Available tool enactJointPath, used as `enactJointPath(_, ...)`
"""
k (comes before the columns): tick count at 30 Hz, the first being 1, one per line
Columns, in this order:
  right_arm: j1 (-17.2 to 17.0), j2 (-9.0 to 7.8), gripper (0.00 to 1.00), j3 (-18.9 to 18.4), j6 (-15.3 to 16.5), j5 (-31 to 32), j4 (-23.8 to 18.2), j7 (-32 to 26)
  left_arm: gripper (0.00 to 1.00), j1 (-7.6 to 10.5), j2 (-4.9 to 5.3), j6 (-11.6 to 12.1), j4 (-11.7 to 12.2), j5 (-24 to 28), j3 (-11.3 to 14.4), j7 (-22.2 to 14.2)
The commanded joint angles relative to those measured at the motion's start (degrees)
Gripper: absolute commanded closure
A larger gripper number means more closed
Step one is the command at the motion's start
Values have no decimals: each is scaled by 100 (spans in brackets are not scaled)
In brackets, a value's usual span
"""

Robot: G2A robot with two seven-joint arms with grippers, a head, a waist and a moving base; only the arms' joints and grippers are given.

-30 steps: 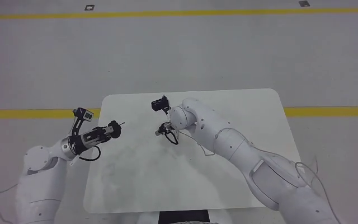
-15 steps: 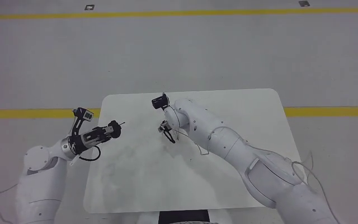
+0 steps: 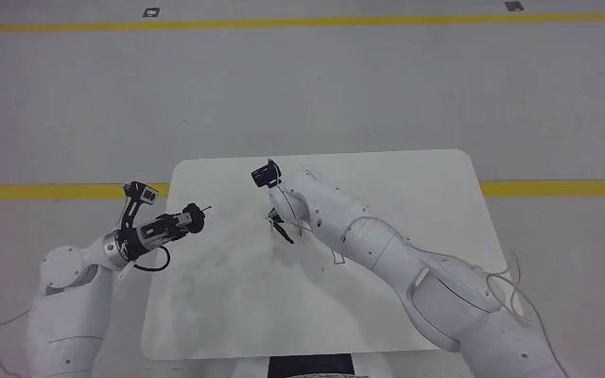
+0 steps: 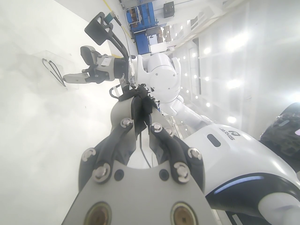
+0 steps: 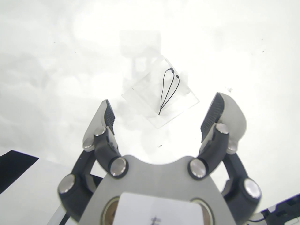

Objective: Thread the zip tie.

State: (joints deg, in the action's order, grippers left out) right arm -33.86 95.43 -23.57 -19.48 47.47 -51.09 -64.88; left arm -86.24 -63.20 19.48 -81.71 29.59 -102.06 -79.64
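The right end effector (image 5: 161, 106), spread wide and empty, has swung slightly toward the top view's left. It now hangs over the zip ties (image 5: 169, 90), which lie on a clear plate (image 5: 185, 101) in the middle of the desk (image 3: 425, 189). A pick looks close. Farther off, at the frame's left, the left end effector (image 3: 194, 219) stays pinched on a thin black strip (image 4: 140, 111), unmoved.
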Motion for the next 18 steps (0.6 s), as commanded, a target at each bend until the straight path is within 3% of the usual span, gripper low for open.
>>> enactJointPath(1,-11,34,57,-23,8,-27,82,-14,100,0,0,0,0,0,0,0)
enactJointPath(5,-9,87,63,-86,64,-46,220,-4,100,0,0,0,0,0,0,0)
enactJointPath(18,-89,236,67,-215,73,23,598,52,100,0,0,0,0,0,0,0)
